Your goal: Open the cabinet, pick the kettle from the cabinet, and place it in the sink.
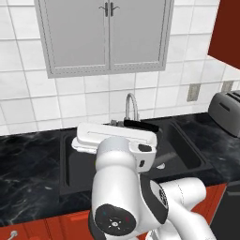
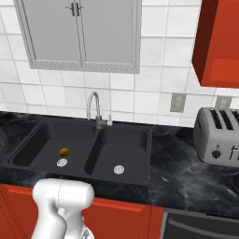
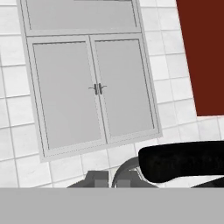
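The kettle is picked up but not yet in the sink. The red wooden wall cabinet (image 2: pixel 218 44), at two o'clock of the black rectangular sink (image 2: pixel 84 147) in the marble desk (image 2: pixel 186 172), is shut; the kettle's black handle is seen; the claw (image 3: pixel 107 180) is closed on it.

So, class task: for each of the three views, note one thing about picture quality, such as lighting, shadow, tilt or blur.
Left base view: flat, even light, faint sheen on the black counter. Right base view: soft shading under the red cabinet, toaster sharp. Hand view: rolled, so the grey cabinet leans; a dark shape low at the right is soft-edged.
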Tool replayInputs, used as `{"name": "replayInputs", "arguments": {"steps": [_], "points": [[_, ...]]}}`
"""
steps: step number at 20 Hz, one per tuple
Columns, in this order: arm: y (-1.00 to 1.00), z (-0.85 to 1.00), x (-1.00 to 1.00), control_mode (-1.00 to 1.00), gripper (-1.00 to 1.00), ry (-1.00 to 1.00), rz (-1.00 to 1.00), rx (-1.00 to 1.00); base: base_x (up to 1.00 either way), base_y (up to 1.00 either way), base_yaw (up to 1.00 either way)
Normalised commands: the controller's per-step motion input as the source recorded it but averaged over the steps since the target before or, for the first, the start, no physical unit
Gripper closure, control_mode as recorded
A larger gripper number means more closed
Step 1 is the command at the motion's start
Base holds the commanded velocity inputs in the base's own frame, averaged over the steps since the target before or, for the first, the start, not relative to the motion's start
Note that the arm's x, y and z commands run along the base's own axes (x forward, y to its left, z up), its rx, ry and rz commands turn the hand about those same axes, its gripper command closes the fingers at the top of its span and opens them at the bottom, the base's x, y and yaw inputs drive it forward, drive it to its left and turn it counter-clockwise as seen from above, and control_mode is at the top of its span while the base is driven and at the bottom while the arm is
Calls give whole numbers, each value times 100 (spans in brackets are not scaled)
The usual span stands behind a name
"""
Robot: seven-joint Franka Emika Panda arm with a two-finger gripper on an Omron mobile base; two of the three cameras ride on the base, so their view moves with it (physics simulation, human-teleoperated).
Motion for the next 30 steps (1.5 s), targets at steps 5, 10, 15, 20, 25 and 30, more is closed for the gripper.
{"name": "replayInputs", "arguments": {"steps": [5,10,15,20,25,30], "points": [[0,0,0,100,100,0,0,0,3,40,0],[0,0,0,100,100,0,0,0,0,51,0],[0,0,0,100,100,0,0,0,-2,60,0],[0,0,0,100,100,0,0,0,-11,56,-1],[0,0,0,100,100,0,0,0,3,37,0],[0,0,0,100,100,0,0,0,0,6,0]]}}
